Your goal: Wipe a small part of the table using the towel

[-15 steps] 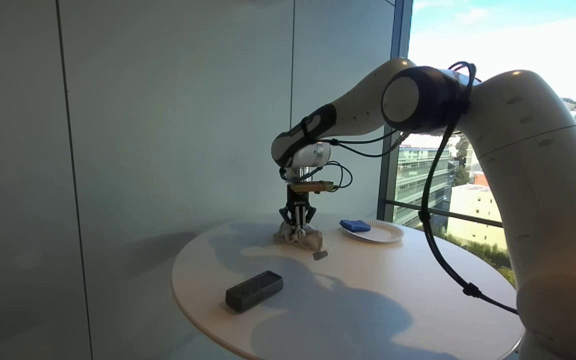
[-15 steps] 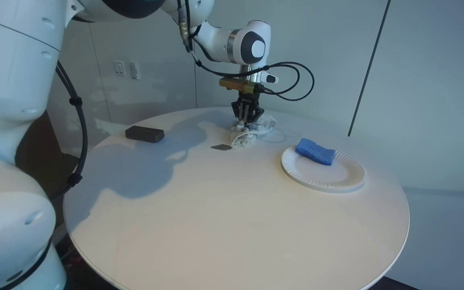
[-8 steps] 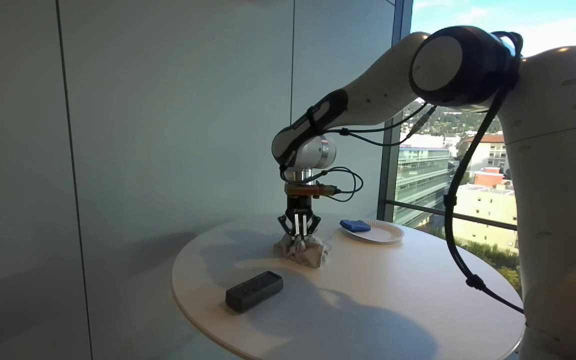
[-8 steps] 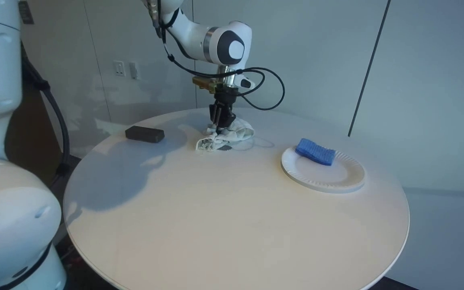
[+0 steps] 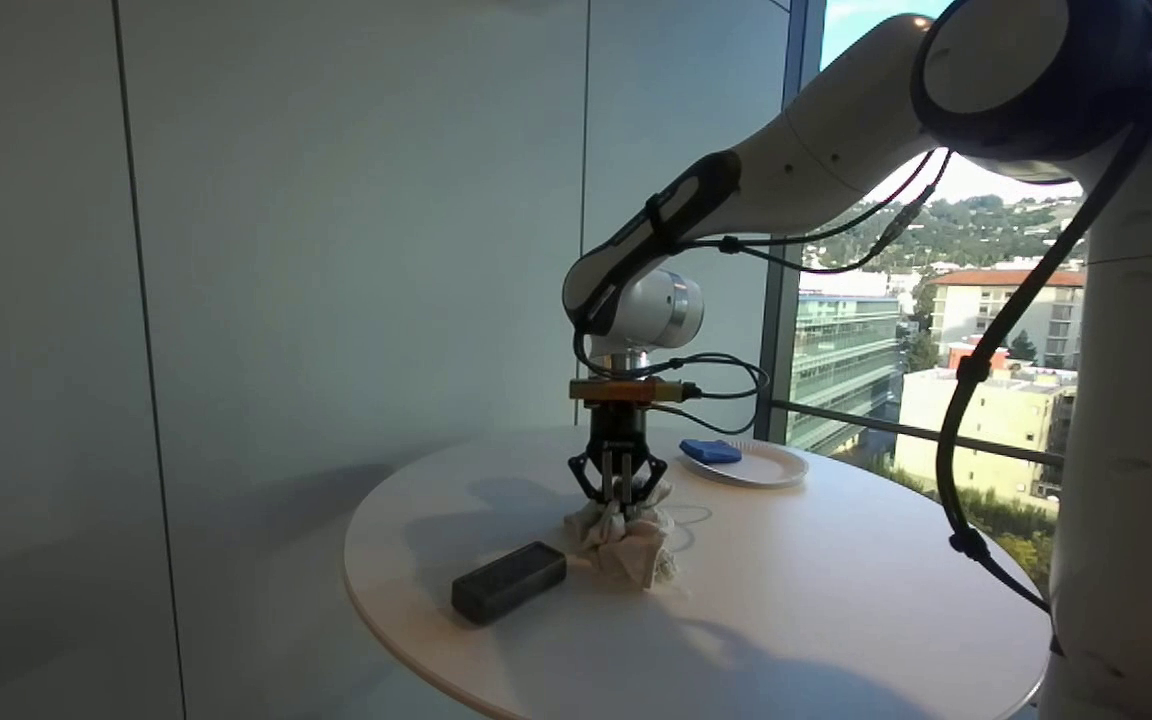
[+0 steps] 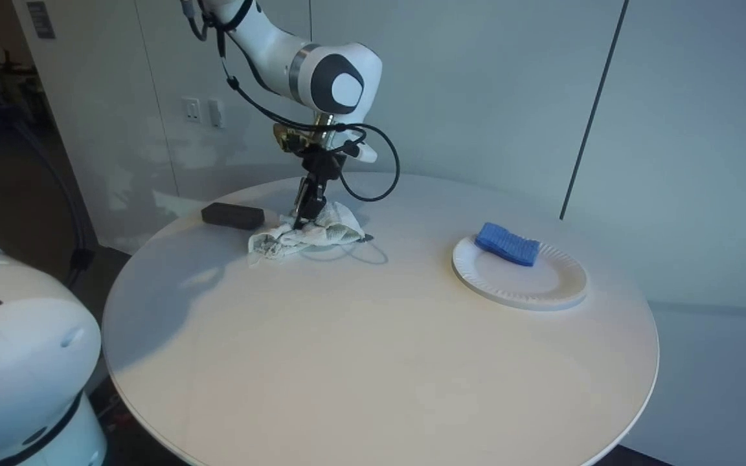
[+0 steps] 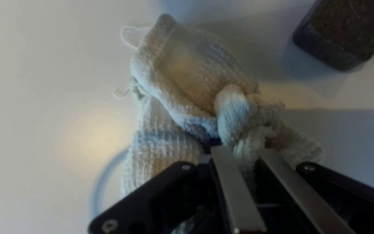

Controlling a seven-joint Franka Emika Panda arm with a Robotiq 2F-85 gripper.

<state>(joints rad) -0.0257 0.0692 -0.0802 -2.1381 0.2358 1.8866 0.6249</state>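
Judged to be at the wiping step on the desk [image 6: 379, 362], past grasping and short of any evident completion. Holding a bunched fold of the towel [image 5: 626, 548] in the hand [image 5: 621, 508], narrow about that fold, above loose folds lying on the desk in both exterior views. Seen in the wrist view with the towel near the dark block [image 7: 346, 32], yet clearly apart from it. Seen in an exterior view with the towel's edge against or just beside a small dark patch [image 6: 366, 238], nature unclear. Next, likely to call for a low, level sweep under light pressure, without loosening the grip, along a path clear of the block.
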